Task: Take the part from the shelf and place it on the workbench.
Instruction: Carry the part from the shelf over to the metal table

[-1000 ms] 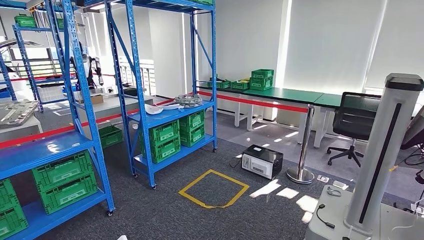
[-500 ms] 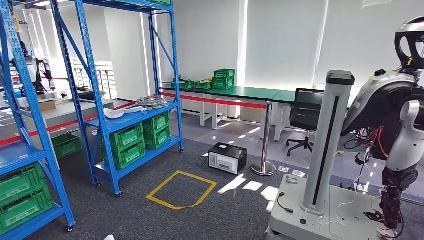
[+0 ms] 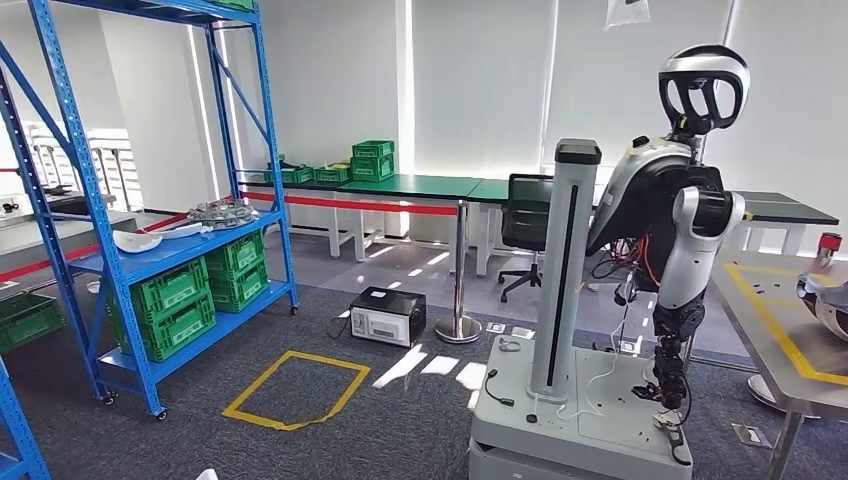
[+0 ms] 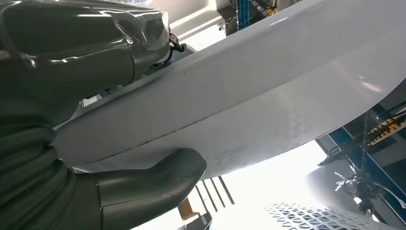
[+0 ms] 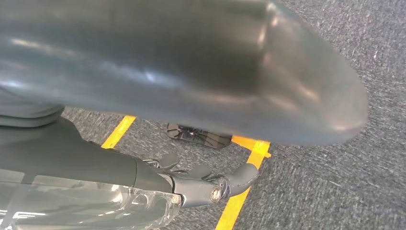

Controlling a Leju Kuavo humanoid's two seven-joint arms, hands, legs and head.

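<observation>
White curved part (image 4: pixel 268 86) is gripped in robot's left hand (image 4: pixel 95 143), thumb under, fingers over the edge. Right hand (image 5: pixel 201 184) hangs over carpet w/ fingers loosely apart, holding nothing. Head view has swung right since a sec ago: blue shelf (image 3: pixel 150 250) now off to left, steel workbench (image 3: pixel 770 320) at right edge. Looks like carry phase, approx. halfway.

A workshop floor of dark grey carpet (image 3: pixel 400 420) marked with a yellow tape square (image 3: pixel 296 389). Blue racks (image 3: pixel 150 200) at left hold green crates (image 3: pixel 175 300). Green-topped tables (image 3: pixel 420 186) line the white wall (image 3: pixel 340 80) beneath bright, blind-covered windows (image 3: pixel 480 80), behind a red barrier belt (image 3: pixel 350 204) on a post (image 3: pixel 459 270). A black office chair (image 3: pixel 525 225) stands nearby, and sunlight patches fall on the carpet.
</observation>
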